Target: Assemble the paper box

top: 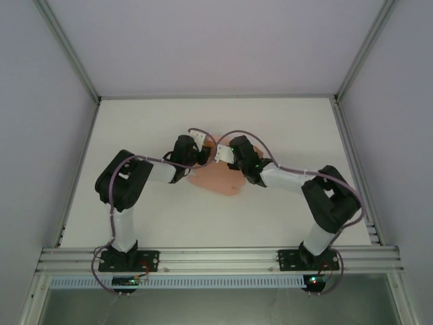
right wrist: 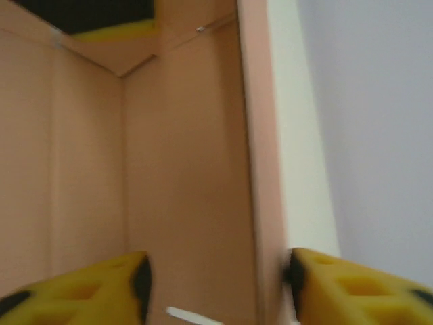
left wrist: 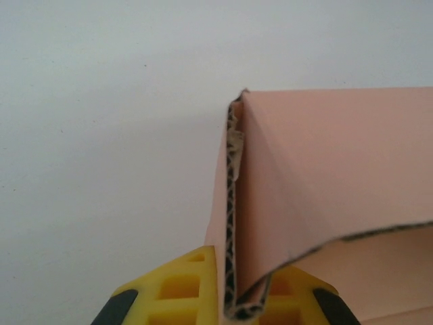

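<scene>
Left wrist view brings the paper box (left wrist: 325,176) right up close: salmon-pink matte card, unmarked, with one panel doubled over on itself so that its cut edge shows a brown corrugated core (a little frayed at the top corner). The left gripper (left wrist: 238,301) is clamped on that doubled fold, one of its yellow fingers (left wrist: 183,284) pressed against each side. From above, the box lies near the middle of the white table (top: 135,128), partly under both wrists, its outline hard to make out. Seen from the right wrist, the card stands as upright walls meeting at an inner corner, and the right gripper (right wrist: 216,284) has its jaws apart, straddling one wall.
</scene>
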You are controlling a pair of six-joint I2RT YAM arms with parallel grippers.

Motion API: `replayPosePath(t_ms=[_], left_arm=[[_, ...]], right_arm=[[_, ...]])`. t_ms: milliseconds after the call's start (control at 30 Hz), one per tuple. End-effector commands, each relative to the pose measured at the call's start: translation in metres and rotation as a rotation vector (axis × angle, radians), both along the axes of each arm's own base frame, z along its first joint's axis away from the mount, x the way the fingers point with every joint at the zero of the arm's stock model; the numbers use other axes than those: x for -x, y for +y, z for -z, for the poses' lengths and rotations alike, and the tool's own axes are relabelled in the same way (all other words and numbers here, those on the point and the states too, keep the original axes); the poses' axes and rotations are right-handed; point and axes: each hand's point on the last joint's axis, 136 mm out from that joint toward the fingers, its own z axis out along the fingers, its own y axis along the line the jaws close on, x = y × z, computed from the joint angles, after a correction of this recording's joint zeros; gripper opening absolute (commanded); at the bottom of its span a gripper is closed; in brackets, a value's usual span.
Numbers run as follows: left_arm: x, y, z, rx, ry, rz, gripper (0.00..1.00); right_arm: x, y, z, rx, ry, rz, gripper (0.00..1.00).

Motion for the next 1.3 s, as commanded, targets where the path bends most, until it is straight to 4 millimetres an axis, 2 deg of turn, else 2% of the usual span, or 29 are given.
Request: replayPosePath(t_ms=[0,133,167,233,267,367,500,633,733,933,1133,1267], left_arm=[[0.008,-0.006,-0.022,0.014,-0.065,0.035,0.00],[0.013,-0.005,-0.021,0.004,-0.070,0.052,0.00],[0.014,-0.005,-0.021,0.004,-0.073,0.059,0.00],[0.016,-0.006,-0.020,0.007,-0.076,0.071,0.00],[0.017,-0.006,-0.020,0.009,-0.079,0.075,0.00],[0.021,-0.006,-0.020,0.015,-0.081,0.087,0.00],[0.025,-0.007,-0.016,0.020,-0.083,0.098,0.00],[0.025,-0.006,-0.013,0.007,-0.083,0.092,0.00],[0.025,-0.006,-0.009,-0.009,-0.080,0.084,0.00],[0.026,-0.007,-0.001,-0.022,-0.061,0.088,0.02],[0.022,-0.010,-0.001,-0.014,-0.056,0.088,0.08],[0.016,-0.012,-0.007,0.009,-0.056,0.074,0.15]], right_arm=[[0.035,-0.006,-0.012,-0.211,0.235,0.060,0.80],[0.068,-0.007,-0.035,-0.459,0.419,0.065,0.99],[0.075,-0.007,-0.041,-0.527,0.480,0.050,0.99],[0.076,-0.009,-0.055,-0.659,0.547,0.065,0.99],[0.071,-0.011,-0.062,-0.719,0.561,0.079,0.99],[0.039,-0.015,-0.080,-0.854,0.554,0.189,0.99],[0.005,-0.005,-0.080,-0.821,0.633,0.266,0.95],[-0.030,0.008,-0.060,-0.746,0.674,0.310,0.88],[-0.036,0.021,-0.037,-0.679,0.721,0.287,0.86],[-0.031,0.039,-0.005,-0.579,0.755,0.240,0.86],[-0.026,0.029,0.036,-0.466,0.785,0.315,0.86],[-0.017,0.024,0.053,-0.388,0.789,0.314,0.85]])
